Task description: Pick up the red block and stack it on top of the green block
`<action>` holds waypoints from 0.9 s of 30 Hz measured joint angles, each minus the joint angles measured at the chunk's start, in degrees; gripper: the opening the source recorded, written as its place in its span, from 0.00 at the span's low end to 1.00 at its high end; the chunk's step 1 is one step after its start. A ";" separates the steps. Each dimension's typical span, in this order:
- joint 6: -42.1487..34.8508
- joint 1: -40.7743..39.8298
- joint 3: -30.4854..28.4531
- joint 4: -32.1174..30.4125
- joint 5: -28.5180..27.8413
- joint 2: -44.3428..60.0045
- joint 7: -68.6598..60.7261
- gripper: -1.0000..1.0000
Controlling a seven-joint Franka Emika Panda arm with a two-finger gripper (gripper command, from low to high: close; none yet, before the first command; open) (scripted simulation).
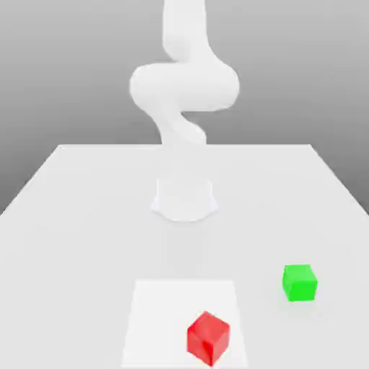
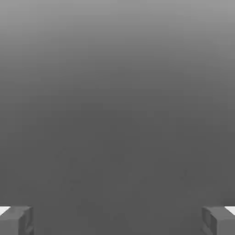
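Exterior view: I count one red block point(image 1: 208, 337) and one green block point(image 1: 299, 282), both resting on my white worktop point(image 1: 79, 216). The red block sits on a paler square patch point(image 1: 155, 317) at the near edge, turned corner-on; the green block lies apart from it, toward the exterior view's right. Behind is plain grey backdrop. My end effector point(image 2: 117, 220) is spread wide, its two fingertips point(image 2: 16, 220) far apart with nothing between them.

A white table point(image 1: 86, 216) carried the arm's round base point(image 1: 184, 200), a red block point(image 1: 208, 337) on a paler square patch point(image 1: 162, 317), and a green block point(image 1: 299, 282) near it, apart
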 joint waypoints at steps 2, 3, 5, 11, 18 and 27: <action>1.69 2.24 -1.79 -0.90 1.07 4.44 -4.41 0.50; 2.49 3.19 -2.54 -1.33 1.66 6.57 -6.57 0.50; 4.11 5.13 -4.05 -2.19 2.73 10.78 -10.79 0.50; 8.82 9.88 -7.40 -4.72 6.12 23.38 -23.49 0.50; 14.44 12.43 -8.03 -7.71 8.33 37.84 -37.05 0.50; 24.01 12.25 -7.06 -10.18 5.28 55.37 -46.90 0.50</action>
